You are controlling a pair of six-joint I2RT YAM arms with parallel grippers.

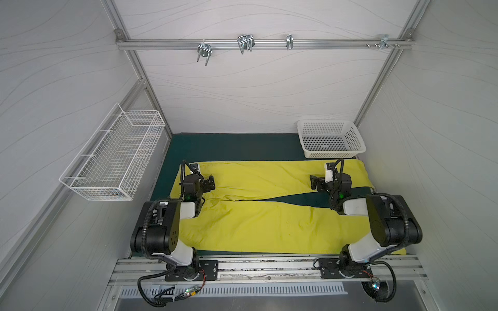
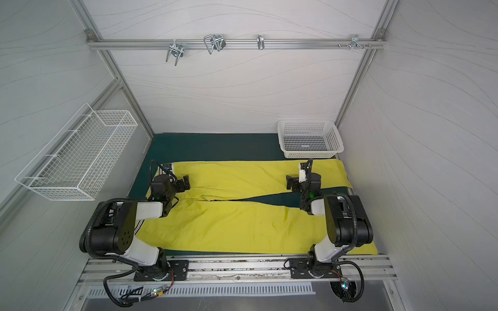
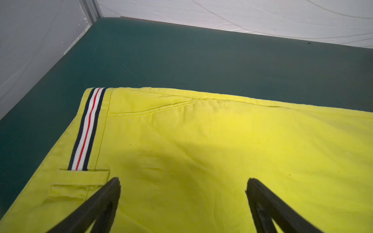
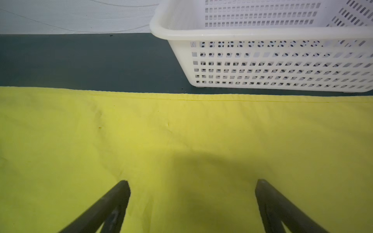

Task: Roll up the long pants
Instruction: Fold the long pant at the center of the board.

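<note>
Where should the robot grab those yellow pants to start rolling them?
Probably the far edge of the long pants, pinched from above: left gripper by the striped waistband, right gripper near the white basket. The pants lie flat, legs splayed, so that thin edge lifts easily.

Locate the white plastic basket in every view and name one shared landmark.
In a top view: white plastic basket, far right corner.
In a top view: basket, same corner.
Left wrist: not in it.
Right wrist: basket beyond the long pants.
Shared landmark: the long pants.
</note>
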